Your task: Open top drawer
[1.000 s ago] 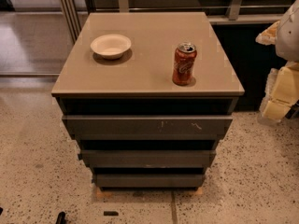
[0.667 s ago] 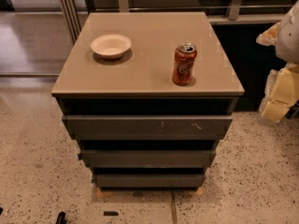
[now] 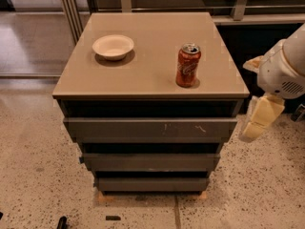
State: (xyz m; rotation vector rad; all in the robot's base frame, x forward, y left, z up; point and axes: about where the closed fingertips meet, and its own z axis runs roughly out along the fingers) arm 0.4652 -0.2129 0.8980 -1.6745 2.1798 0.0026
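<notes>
The top drawer [image 3: 150, 128] is the long, flat, dark grey front just under the tabletop, with pale scratch marks right of its middle. It looks closed, sitting a little forward of the two grey fronts below it. My gripper [image 3: 259, 120] hangs from the white arm [image 3: 286, 66] at the right edge of the view. It is beside the cabinet's right side, higher than the top drawer and apart from it. It holds nothing that I can see.
A white bowl [image 3: 113, 46] and a red soda can [image 3: 188, 66] stand on the beige cabinet top [image 3: 152, 75]. The middle drawer [image 3: 150, 161] and bottom drawer [image 3: 152, 184] lie below. Speckled floor surrounds the cabinet, with railings and a dark shelf behind it.
The arm and gripper have moved down and a little left, closer to the cabinet's right side. The drawers, bowl and can have not moved.
</notes>
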